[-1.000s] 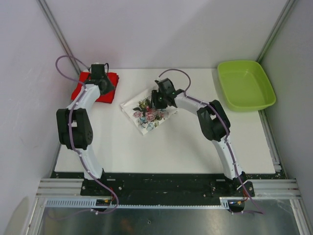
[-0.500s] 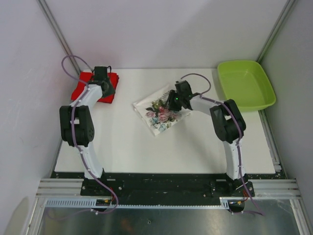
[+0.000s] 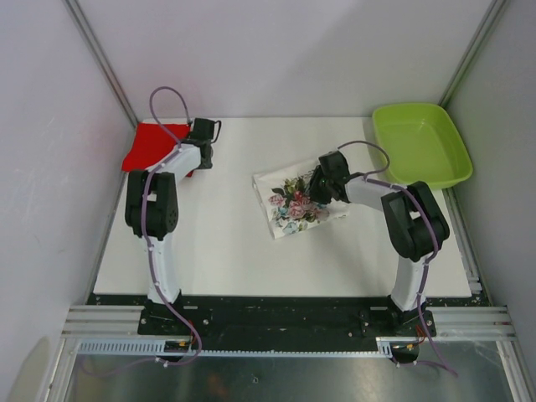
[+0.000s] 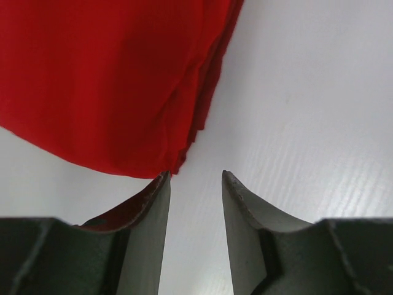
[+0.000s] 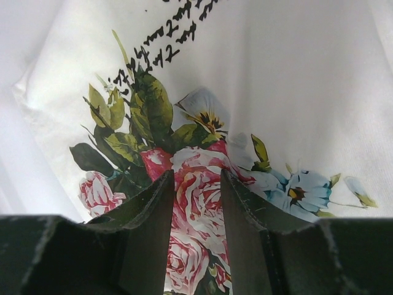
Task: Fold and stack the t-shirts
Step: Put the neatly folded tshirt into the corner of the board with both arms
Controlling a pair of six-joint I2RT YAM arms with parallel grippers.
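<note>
Came down and turned beside the red t-shirt within the last second, in the left arm's case. Dragged toward 3 o'clock under the right arm, in the case of the white floral-print t-shirt: from left of centre to just right of centre.

At 10 o'clock on the worktop: red t-shirt, folded, partly hidden by the arm in the overhead view. Soft, light, limp. Stepped layers along one side in the wrist view, likely to slip apart if tugged by a single ply. Best taken through all layers at a folded edge or corner.

Just beside its near corner: left fingers, partly apart, bare worktop in the gap, nothing clamped. Red cloth at 11 o'clock from the tips, its corner touching or almost touching the left tip, a sliver of red showing under that finger.

Just right of centre: white t-shirt, folded, askew, print upward. Equally soft and light, and probably quick to slide on the smooth worktop. Best pinched at a thick folded edge for any lift toward the red one.

On its 3 o'clock part: right fingers, partly apart, tips down on the rose print, flat cloth visible between, no bunched fold seen clamped.

At 2 o'clock, well apart from both shirts: lime-green tray.
</note>
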